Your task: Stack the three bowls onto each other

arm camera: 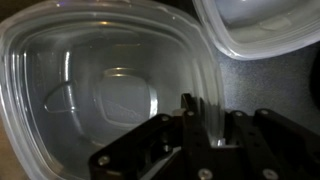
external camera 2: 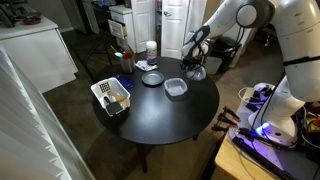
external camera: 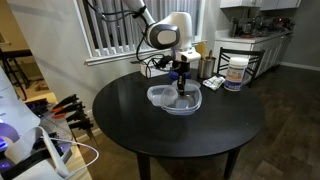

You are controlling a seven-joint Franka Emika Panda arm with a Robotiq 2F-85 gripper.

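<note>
In the wrist view a bowl [arm camera: 100, 95] fills the left and centre, and the claw [arm camera: 210, 118], jaws narrow, straddles its right wall at lower centre, though I cannot tell whether it pinches; a second bowl [arm camera: 262, 25] lies apart at upper right. Stacking looks unfinished, the third bowl not made out. In an exterior view the table [external camera: 120, 125] offers open room at the front, but the bowl at the claw is near an edge.

White rounded arm [external camera: 166, 30] with grey joint caps, black end effector [arm camera: 208, 118] dotted with screws.
</note>
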